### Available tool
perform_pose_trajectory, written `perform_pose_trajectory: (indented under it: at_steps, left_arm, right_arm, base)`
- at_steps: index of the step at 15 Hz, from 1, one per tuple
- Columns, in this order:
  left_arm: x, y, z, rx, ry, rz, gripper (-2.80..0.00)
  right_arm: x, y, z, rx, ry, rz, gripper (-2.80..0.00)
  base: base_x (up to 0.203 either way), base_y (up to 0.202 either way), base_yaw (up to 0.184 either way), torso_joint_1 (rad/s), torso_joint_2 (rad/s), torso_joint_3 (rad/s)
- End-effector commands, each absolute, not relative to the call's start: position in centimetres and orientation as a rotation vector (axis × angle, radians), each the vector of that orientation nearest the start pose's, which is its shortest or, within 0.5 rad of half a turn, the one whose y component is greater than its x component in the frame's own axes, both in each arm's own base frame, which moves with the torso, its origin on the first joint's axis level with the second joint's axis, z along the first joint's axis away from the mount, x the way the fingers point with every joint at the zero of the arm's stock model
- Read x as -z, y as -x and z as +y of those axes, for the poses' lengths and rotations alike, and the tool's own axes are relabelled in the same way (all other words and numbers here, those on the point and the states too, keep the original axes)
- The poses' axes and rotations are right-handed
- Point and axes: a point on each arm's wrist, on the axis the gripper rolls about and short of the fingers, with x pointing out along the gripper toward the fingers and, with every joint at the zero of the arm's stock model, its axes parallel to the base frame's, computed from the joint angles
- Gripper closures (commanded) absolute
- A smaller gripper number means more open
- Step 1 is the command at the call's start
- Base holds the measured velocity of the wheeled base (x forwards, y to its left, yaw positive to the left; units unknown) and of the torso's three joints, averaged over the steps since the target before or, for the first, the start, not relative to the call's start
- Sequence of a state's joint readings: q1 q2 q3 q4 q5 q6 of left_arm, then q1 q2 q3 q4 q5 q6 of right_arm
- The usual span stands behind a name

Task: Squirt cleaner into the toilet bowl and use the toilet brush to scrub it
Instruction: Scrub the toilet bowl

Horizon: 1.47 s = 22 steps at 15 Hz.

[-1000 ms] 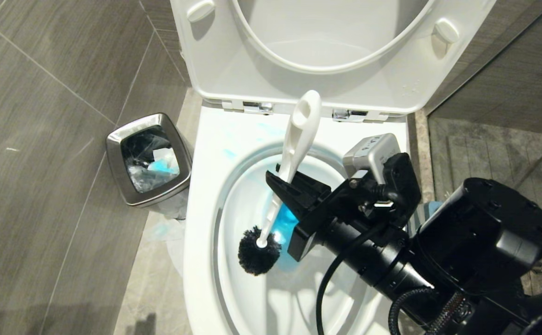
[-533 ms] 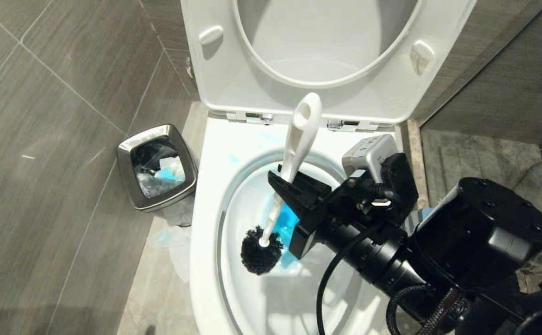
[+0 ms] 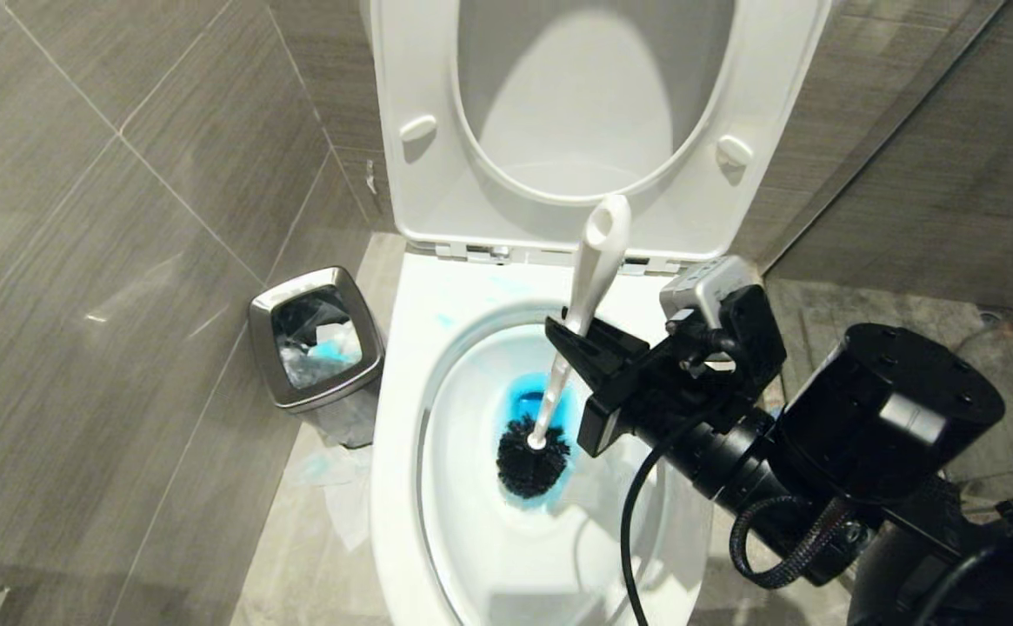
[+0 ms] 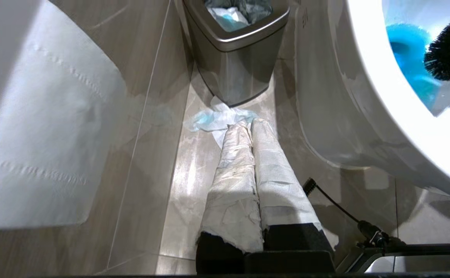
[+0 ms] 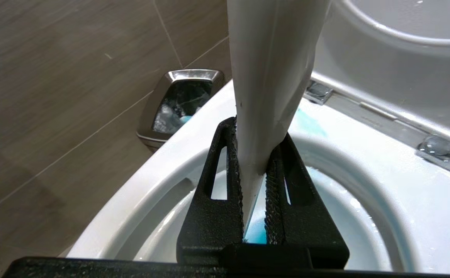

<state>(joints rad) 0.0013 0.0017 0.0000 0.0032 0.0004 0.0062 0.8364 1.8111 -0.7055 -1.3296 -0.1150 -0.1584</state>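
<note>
Clamped tight on the white handle of the toilet brush (image 3: 591, 269), the right gripper (image 3: 577, 341) is reaching in from the robot's right above the toilet bowl (image 3: 402, 452), its two black ribbed fingers (image 5: 213, 208) pinching the shaft well below the rounded, looped tip. From that grip the handle is tilting downward and to the left, so the black bristle head is sitting low in the bowl, dipping into the pool of bright blue cleaner (image 3: 525, 402) at the bottom. Pale blue streaks are showing on the rear porcelain deck near the hinges. Inside the rim the white basin is leaving open room all around the bristles, more toward the near end than toward the blue water. Low beside the bowl's outer wall, the left gripper (image 4: 252, 127) is hanging with its tissue-wrapped fingers pressed together, holding nothing, pointing along the narrow floor strip toward crumpled blue-stained tissue (image 4: 217, 117) lying against a small steel bin (image 3: 315, 348). Farther back, the seat and lid (image 3: 436, 191) are standing raised against the grey tiled wall.
</note>
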Motion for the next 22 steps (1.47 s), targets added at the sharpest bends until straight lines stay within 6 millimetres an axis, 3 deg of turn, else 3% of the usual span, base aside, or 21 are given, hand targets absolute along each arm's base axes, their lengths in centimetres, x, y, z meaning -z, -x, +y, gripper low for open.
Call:
perform_pose_trajectory:
  at_steps: [1,7,11,14,22]
  left_arm:
    - [-7.5,2.3,0.0,-0.002,-0.006,0.005,0.0]
    - [-7.5,2.3,0.0,-0.002,-0.009,0.005,0.0]
    - [-7.5,2.3,0.0,-0.002,-0.006,0.005,0.0]
    - [-7.5,2.3,0.0,-0.002,-0.006,0.005,0.0]
    - [-7.5,2.3,0.0,-0.002,-0.006,0.005,0.0]
  right_arm:
    - [-18.6,-22.5,23.3,-0.678,0.061,-0.254,0.0]
    - [-17.0,-24.8,23.9,-0.65,0.095,-0.228,0.0]
    - [-15.0,-28.5,24.7,-0.605,0.113,-0.206,0.0]
    - [-15.0,-31.1,25.3,-0.569,0.097,-0.245,0.0]
    - [-14.5,-33.1,27.7,-0.625,0.075,-0.302,0.0]
  base:
    - [0.0,0.0,0.0,0.007,0.01,0.204]
    - [0.0,0.0,0.0,-0.001,0.0,0.15]
    - [0.0,0.0,0.0,0.0,0.0,0.0]
    - [0.0,0.0,0.0,0.0,0.0,0.0]
    - [0.0,0.0,0.0,0.0,0.0,0.0]
